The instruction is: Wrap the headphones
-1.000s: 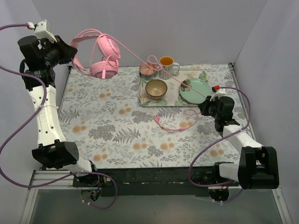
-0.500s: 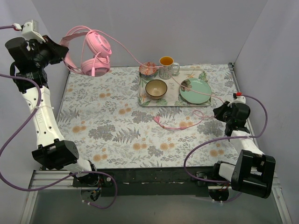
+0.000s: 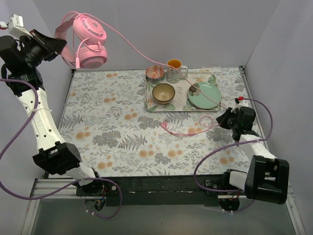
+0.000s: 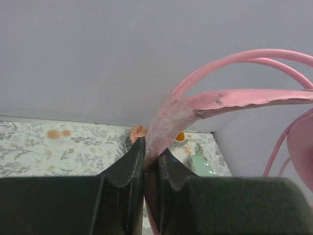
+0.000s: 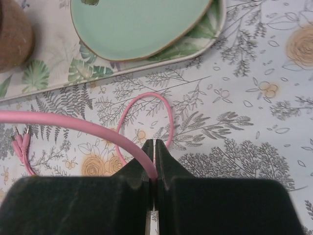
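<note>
Holding the headphones (image 3: 87, 41) high, your left gripper (image 4: 150, 152) clamps the headband (image 4: 244, 98); the cable (image 5: 73, 123) slants down to your right gripper (image 5: 153, 147), pinched on it.

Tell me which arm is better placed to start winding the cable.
Probably the right. The right gripper is shut on the cable low by the table, free to carry it, while the left gripper clamps the headband, holding the headphones aloft.
</note>
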Tool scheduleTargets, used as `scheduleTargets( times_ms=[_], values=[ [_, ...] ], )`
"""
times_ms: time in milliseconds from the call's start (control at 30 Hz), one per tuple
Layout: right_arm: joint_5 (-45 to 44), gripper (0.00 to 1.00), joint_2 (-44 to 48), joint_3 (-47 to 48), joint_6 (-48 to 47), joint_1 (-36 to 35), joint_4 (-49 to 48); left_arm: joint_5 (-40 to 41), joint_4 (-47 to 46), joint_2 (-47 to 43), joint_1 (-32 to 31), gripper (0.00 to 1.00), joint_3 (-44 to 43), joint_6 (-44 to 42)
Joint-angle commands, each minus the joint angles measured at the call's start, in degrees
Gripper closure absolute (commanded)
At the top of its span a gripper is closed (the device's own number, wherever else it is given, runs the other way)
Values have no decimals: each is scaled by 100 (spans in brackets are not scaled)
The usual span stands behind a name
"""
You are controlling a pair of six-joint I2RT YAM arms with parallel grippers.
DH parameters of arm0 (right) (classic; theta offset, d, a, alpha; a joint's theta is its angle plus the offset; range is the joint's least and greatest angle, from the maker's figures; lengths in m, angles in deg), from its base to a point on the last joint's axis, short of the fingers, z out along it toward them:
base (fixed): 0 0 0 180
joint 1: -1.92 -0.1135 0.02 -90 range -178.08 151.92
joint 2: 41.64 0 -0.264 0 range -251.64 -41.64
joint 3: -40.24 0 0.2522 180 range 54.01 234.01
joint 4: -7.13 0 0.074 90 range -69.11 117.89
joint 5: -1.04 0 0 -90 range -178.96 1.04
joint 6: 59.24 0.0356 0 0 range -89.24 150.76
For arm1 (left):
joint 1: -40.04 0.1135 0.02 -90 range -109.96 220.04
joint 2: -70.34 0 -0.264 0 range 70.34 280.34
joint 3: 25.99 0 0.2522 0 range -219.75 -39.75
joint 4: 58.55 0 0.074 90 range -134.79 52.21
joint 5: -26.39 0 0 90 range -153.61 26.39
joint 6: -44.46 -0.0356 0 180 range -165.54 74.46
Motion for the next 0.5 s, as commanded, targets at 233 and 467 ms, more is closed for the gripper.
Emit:
scheduleTargets(
  times_ms=[233, 467],
  values=[
    [114, 43, -1045, 1702, -1378, -2234, 669, -595, -433, -382, 39, 100, -135, 928],
    [-279, 1, -686, 1922, -2590, -3550, 169, -613, -415, -462, 39, 100, -108, 822]
  ],
)
